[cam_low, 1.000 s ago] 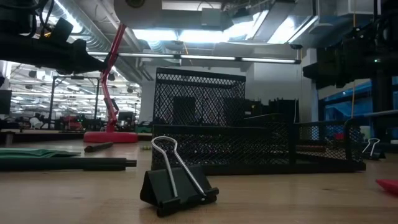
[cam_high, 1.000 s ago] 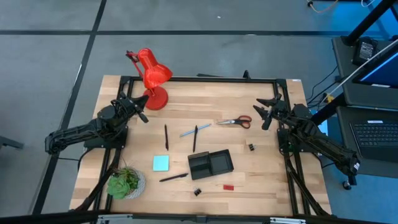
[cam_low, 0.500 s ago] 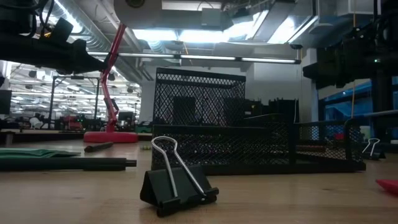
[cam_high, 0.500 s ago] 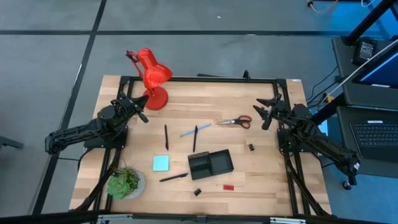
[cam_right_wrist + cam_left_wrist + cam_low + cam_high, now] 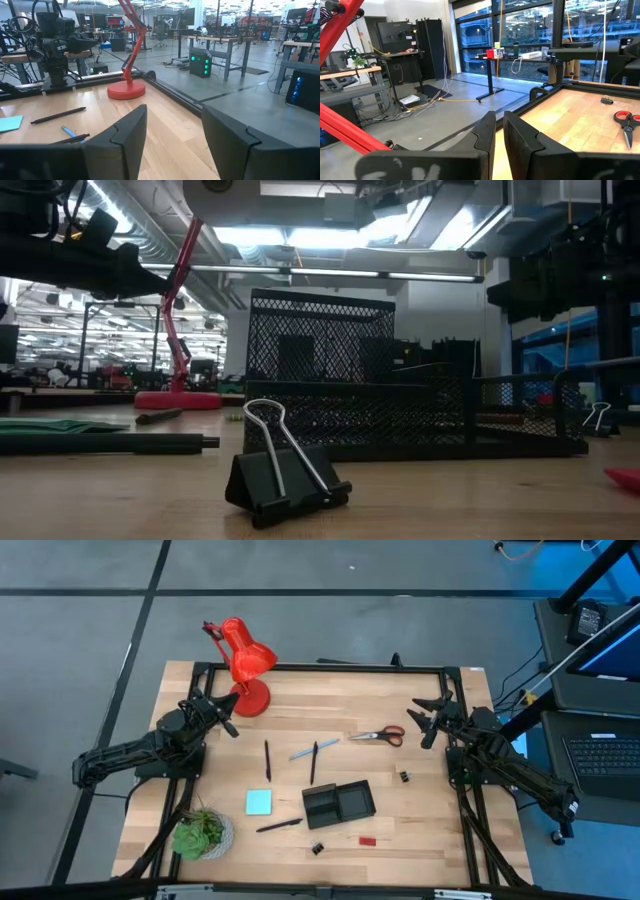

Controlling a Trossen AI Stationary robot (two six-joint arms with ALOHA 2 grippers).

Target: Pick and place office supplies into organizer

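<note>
The black two-compartment organizer point(image 5: 338, 803) stands on the table's near middle. Around it lie red-handled scissors point(image 5: 380, 735), a light blue pen point(image 5: 305, 751), thin black pens point(image 5: 268, 760) point(image 5: 314, 762) point(image 5: 278, 826), a light blue notepad point(image 5: 259, 802), black clips point(image 5: 405, 777) point(image 5: 316, 848) and a small red piece point(image 5: 367, 839). My left gripper point(image 5: 225, 712) hovers at the far left by the lamp, its fingers point(image 5: 490, 135) nearly together. My right gripper point(image 5: 425, 720) hovers at the far right beside the scissors, open point(image 5: 172, 135). Neither holds anything.
A red desk lamp point(image 5: 245, 665) stands at the table's far left corner. A green potted plant point(image 5: 203, 833) sits at the near left corner. In the low view a binder clip point(image 5: 285, 480) lies in front of the mesh organizer point(image 5: 400, 395). Bare wood surrounds the items.
</note>
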